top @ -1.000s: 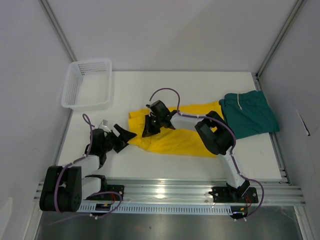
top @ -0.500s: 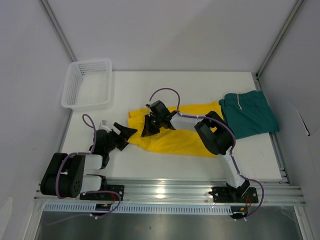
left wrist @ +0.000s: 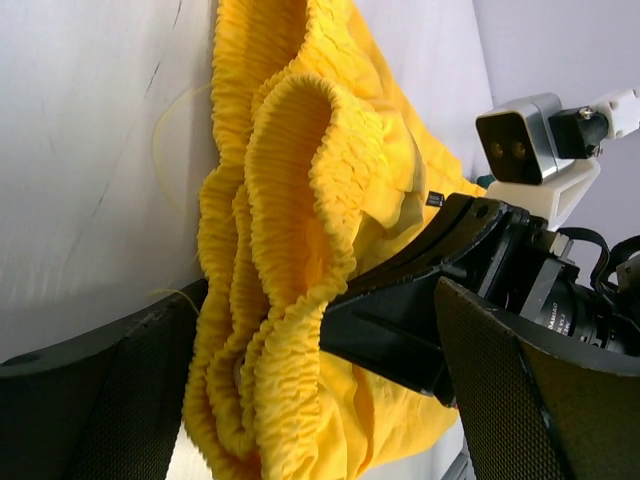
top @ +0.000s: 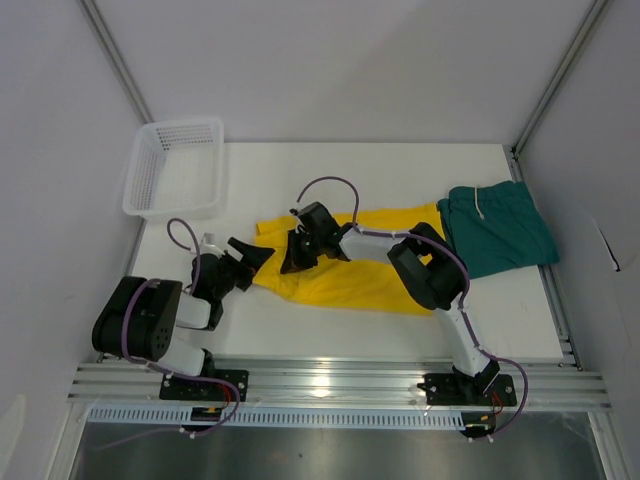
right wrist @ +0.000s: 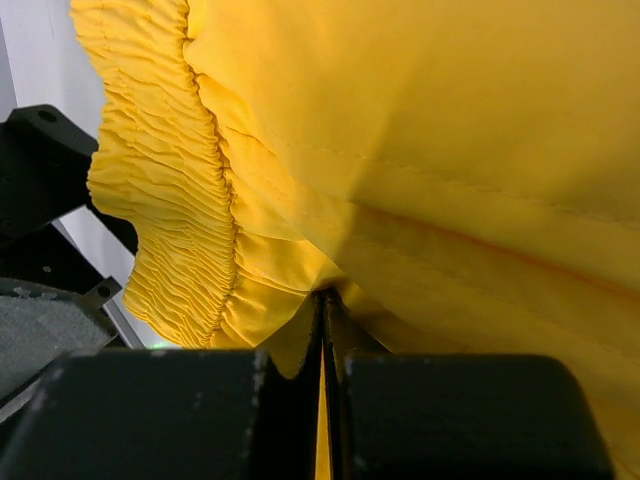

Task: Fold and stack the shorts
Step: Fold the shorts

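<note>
The yellow shorts (top: pixel 370 272) lie spread across the middle of the table. My right gripper (top: pixel 291 258) is shut on a fold of the yellow cloth just behind the bunched waistband; in the right wrist view (right wrist: pixel 325 300) the cloth is pinched between the closed fingers. At the shorts' left end, my left gripper (top: pixel 256 260) is open, one finger on each side of the gathered waistband (left wrist: pixel 290 230). The left wrist view (left wrist: pixel 320 400) shows it touching the cloth. The teal-green shorts (top: pixel 500 232) with a white drawstring lie folded at the far right.
A white mesh basket (top: pixel 175 170) sits at the table's back left corner. The two grippers are close together at the waistband. A metal rail (top: pixel 330 385) runs along the near edge, and frame posts stand at the back corners.
My left gripper has crept up and right, closer round the yellow waistband, while its arm folded back toward its base. The right gripper has kept its grip and shifted very slightly left.
</note>
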`<control>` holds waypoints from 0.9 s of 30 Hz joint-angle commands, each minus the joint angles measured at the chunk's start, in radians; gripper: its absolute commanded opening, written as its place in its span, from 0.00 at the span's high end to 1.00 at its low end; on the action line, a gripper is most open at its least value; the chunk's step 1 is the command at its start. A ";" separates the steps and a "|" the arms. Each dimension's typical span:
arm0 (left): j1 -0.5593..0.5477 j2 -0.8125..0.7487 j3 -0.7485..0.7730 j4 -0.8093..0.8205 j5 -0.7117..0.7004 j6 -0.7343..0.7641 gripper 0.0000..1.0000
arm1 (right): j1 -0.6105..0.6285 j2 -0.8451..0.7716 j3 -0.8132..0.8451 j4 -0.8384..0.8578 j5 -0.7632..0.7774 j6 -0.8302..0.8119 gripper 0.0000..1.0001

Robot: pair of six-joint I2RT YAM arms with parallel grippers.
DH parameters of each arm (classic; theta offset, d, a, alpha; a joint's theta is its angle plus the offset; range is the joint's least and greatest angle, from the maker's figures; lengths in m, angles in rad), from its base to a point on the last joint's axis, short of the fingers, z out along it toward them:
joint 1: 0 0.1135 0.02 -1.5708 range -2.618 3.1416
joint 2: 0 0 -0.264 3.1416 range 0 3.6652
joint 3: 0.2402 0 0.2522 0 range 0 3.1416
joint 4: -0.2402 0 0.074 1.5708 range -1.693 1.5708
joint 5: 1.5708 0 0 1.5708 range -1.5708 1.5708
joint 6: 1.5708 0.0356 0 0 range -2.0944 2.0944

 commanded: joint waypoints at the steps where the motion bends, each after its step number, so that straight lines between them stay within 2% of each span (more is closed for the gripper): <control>1: -0.007 0.099 -0.020 0.066 -0.047 0.039 0.04 | 0.021 0.052 -0.033 -0.044 -0.003 -0.034 1.00; 3: -0.007 0.120 -0.028 0.119 -0.045 0.034 0.05 | 0.025 0.054 -0.034 -0.039 -0.014 -0.032 1.00; 7: -0.008 0.137 -0.008 0.108 -0.048 0.057 0.09 | 0.027 0.054 -0.039 -0.036 -0.019 -0.032 1.00; 11: -0.008 0.126 -0.004 0.103 -0.061 0.070 0.19 | 0.027 0.043 -0.057 -0.027 -0.022 -0.031 1.00; 12: -0.008 0.125 -0.007 0.110 -0.065 0.074 0.27 | 0.027 0.037 -0.062 -0.021 -0.022 -0.031 1.00; 14: -0.010 0.125 -0.013 0.117 -0.068 0.076 0.33 | 0.027 0.034 -0.072 -0.016 -0.027 -0.028 1.00; 20: -0.015 0.134 -0.004 0.130 -0.064 0.097 0.59 | 0.037 0.031 -0.080 0.006 -0.036 -0.020 1.00; 21: -0.016 0.134 -0.005 0.136 -0.062 0.100 0.69 | 0.042 0.029 -0.080 0.009 -0.037 -0.016 1.00; 25: -0.016 0.108 -0.016 0.156 -0.068 0.111 0.76 | 0.050 0.023 -0.086 0.022 -0.046 -0.011 1.00; 27: -0.016 0.091 -0.002 0.122 -0.071 0.129 0.84 | 0.050 0.006 -0.091 0.032 -0.056 -0.009 0.98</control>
